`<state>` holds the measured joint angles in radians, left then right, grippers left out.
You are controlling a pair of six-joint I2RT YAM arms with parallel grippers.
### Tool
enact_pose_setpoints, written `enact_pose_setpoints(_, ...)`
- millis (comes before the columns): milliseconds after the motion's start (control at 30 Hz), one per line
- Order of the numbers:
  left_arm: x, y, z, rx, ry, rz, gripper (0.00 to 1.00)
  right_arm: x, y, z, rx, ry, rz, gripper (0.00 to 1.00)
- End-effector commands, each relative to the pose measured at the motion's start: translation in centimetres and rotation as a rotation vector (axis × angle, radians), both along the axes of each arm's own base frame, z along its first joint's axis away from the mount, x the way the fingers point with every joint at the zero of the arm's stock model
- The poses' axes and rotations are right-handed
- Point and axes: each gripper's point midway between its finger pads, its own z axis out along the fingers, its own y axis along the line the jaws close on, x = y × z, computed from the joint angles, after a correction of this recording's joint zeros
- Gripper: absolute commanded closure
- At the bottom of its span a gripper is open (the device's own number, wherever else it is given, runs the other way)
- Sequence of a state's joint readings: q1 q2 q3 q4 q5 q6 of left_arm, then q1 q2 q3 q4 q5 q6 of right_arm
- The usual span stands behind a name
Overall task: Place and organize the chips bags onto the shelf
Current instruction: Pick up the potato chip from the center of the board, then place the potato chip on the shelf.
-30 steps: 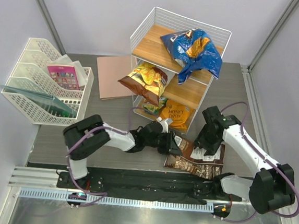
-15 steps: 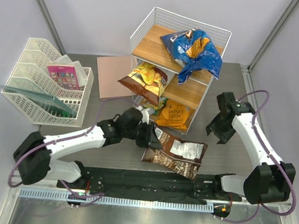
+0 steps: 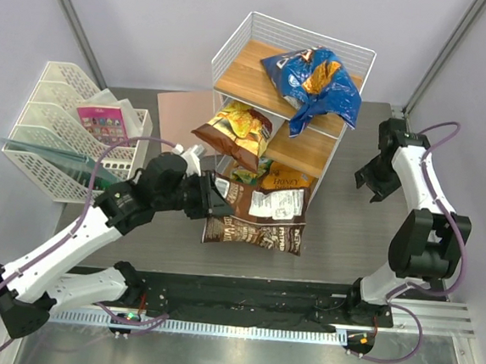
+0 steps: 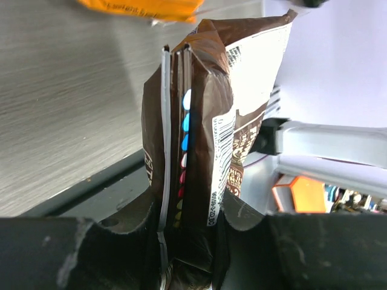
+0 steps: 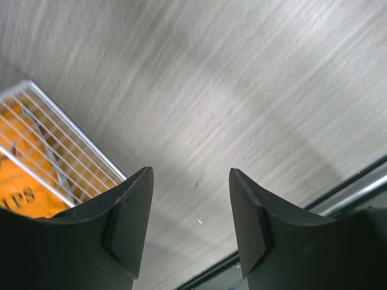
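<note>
Top external view: left gripper [image 3: 210, 198] pinches an edge of the dark brown bag [image 3: 261, 219] at centre frame before the shelf [image 3: 239, 75], right gripper [image 3: 369, 184] agape, empty; best lift it level onto the middle board [image 3: 305, 151].

A robot lab cell, it seems. A grey table [image 3: 349, 234] is closed in by pale walls [image 3: 155, 21] (all one plain colour) with metal posts [image 3: 68, 5] at the table's far corners; two robot arms [image 3: 68, 239] are bolted to a metal rail [image 3: 213, 327] at the table's near edge.
</note>
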<state>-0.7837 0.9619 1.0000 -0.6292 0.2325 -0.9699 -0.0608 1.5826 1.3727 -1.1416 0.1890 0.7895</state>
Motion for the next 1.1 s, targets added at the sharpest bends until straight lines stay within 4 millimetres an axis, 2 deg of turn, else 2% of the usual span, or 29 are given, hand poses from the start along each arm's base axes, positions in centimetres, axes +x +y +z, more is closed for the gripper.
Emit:
enact_pose_setpoints(0, 0.0, -0.2, 6.0, -0.105, -0.064, -0.013, 1.0, 3.2, -0.9, 1.3, 0.009, -0.092, 0.001, 0.42)
enact_pose_setpoints(33, -0.9, -1.0, 6.4, -0.126, -0.034, -0.091, 1.0, 3.6, -0.6, 1.2, 0.034, -0.099, -0.001, 0.42)
enact_pose_setpoints(100, -2.0, -1.1, 7.7, -0.114, -0.004, -0.147, 1.0, 4.8, 0.0, 0.9, 0.068, -0.112, 0.007, 0.42)
enact_pose_setpoints(133, -2.2, -1.3, 8.0, -0.111, 0.012, -0.169, 1.0, 5.2, 0.2, 0.8, 0.082, -0.113, 0.013, 0.42)
enact_pose_setpoints(200, -2.0, -0.9, 10.5, -0.129, -0.03, -0.139, 1.0, 5.9, 0.1, 0.9, 0.081, -0.117, 0.021, 0.42)
enact_pose_setpoints(233, -1.6, -0.6, 12.0, -0.154, -0.08, -0.108, 1.0, 6.1, 0.0, 0.5, 0.078, -0.108, 0.032, 0.42)
enact_pose_setpoints(333, -0.4, 0.5, 12.9, -0.136, -0.099, -0.007, 1.0, 6.6, -0.5, 0.4, 0.082, -0.107, 0.031, 0.42)
enact_pose_setpoints(367, 0.4, 0.9, 12.7, -0.115, -0.099, 0.048, 1.0, 6.7, -0.7, 0.4, 0.091, -0.11, 0.024, 0.42)
enact_pose_setpoints(433, 0.9, 1.5, 12.5, -0.09, -0.092, 0.092, 1.0, 6.9, -0.8, 0.1, 0.1, -0.108, 0.022, 0.42)
enact_pose_setpoints(567, 3.0, 3.5, 11.5, -0.027, -0.113, 0.25, 1.0, 7.7, -0.1, -0.6, 0.146, -0.123, 0.019, 0.44)
enact_pose_setpoints(600, 3.3, 3.7, 11.4, -0.039, -0.106, 0.276, 1.0, 7.9, 0.7, -0.6, 0.189, -0.132, 0.027, 0.44)
enact_pose_setpoints(800, 6.9, 3.0, 13.1, -0.144, -0.166, 0.382, 1.0, 9.2, 1.3, 0.1, 0.219, -0.177, 0.055, 0.45)
enact_pose_setpoints(933, 8.3, 2.3, 15.3, -0.179, -0.217, 0.391, 1.0, 9.4, 1.2, -0.2, 0.224, -0.173, 0.062, 0.44)
enact_pose_setpoints(967, 8.8, 1.9, 16.4, -0.221, -0.246, 0.393, 1.0, 9.6, 1.4, -0.2, 0.231, -0.175, 0.063, 0.44)
enact_pose_setpoints(1067, 10.0, 1.2, 17.2, -0.276, -0.25, 0.411, 1.0, 10.3, 1.8, -0.2, 0.259, -0.185, 0.063, 0.44)
